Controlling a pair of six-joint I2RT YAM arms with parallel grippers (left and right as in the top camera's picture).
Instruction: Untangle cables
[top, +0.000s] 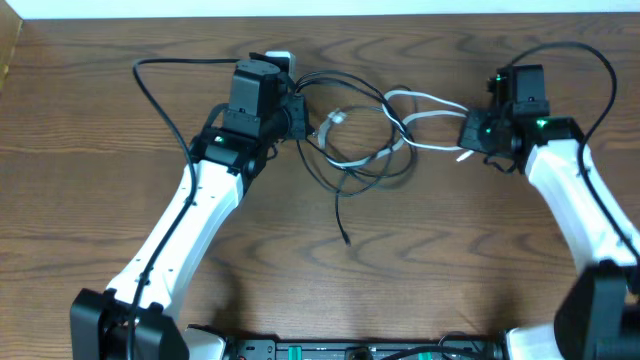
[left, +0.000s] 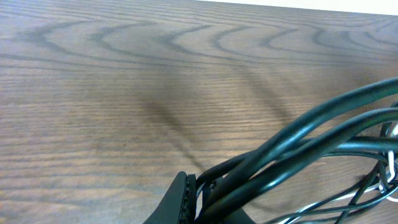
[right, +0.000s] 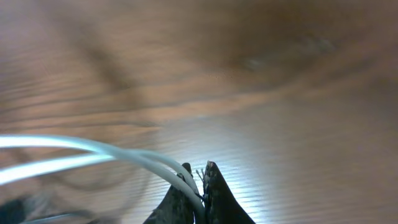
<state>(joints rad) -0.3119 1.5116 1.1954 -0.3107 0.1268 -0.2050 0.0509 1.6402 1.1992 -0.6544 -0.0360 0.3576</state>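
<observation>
The black cables (left: 298, 134) sit clamped in your left hand (left: 205, 199), your right hand (right: 202, 180) is clamped on the white cable (right: 93, 149), so the tangle (top: 360, 145) on the tabletop (top: 450, 250) lies between the 2 hands, running left-right, nearer your left.

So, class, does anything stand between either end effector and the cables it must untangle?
Nothing visible. The left end effector is shut on the black cables, the right end effector on the white cable.
</observation>
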